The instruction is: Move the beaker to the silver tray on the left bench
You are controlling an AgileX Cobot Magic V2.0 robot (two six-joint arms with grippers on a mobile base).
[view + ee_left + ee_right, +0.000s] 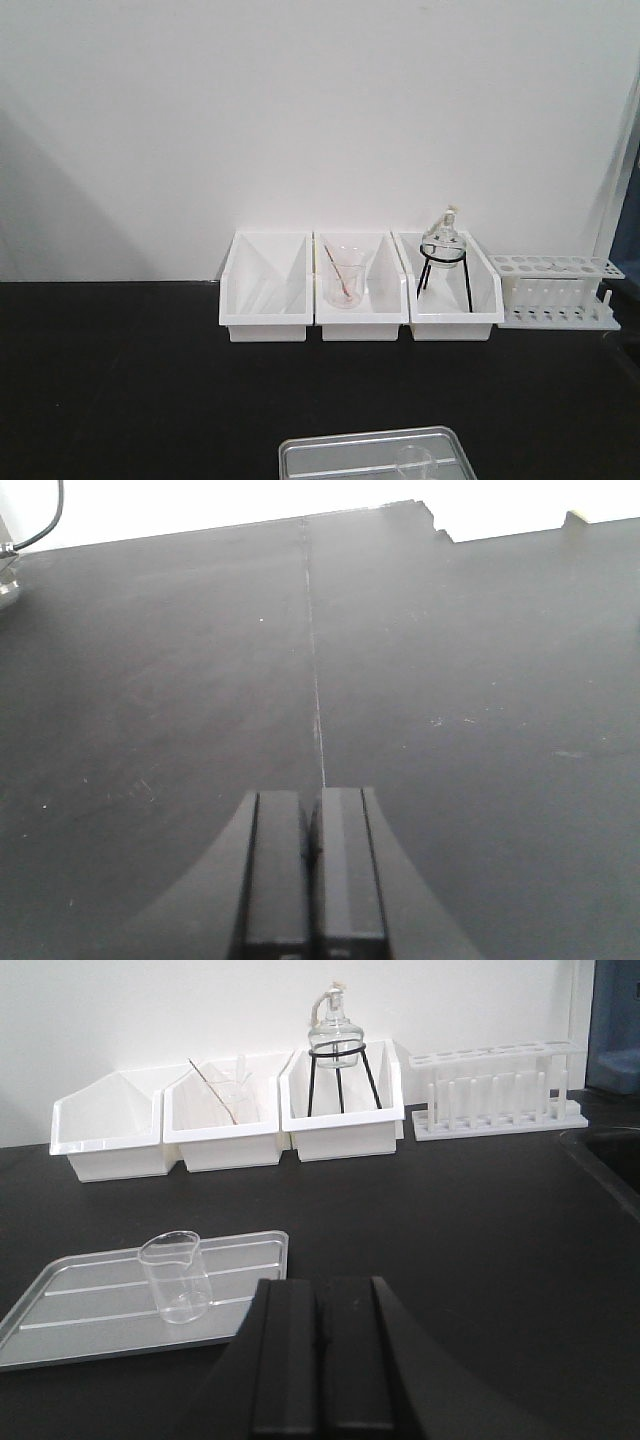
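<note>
The small clear beaker (176,1276) stands upright in the silver tray (80,1300) on the black bench (450,1220), towards the tray's right half. In the front view the tray (330,455) shows at the bottom edge with the beaker (412,462) faint inside it. My right gripper (320,1290) is shut and empty, to the right of the beaker and apart from it. My left gripper (311,802) is shut and empty above bare black worktop (200,700).
Three white bins (267,287) stand against the white wall. The middle one holds a beaker with a reddish rod (343,278), the right one a round flask on a black stand (443,252). A white test-tube rack (555,290) stands at the far right.
</note>
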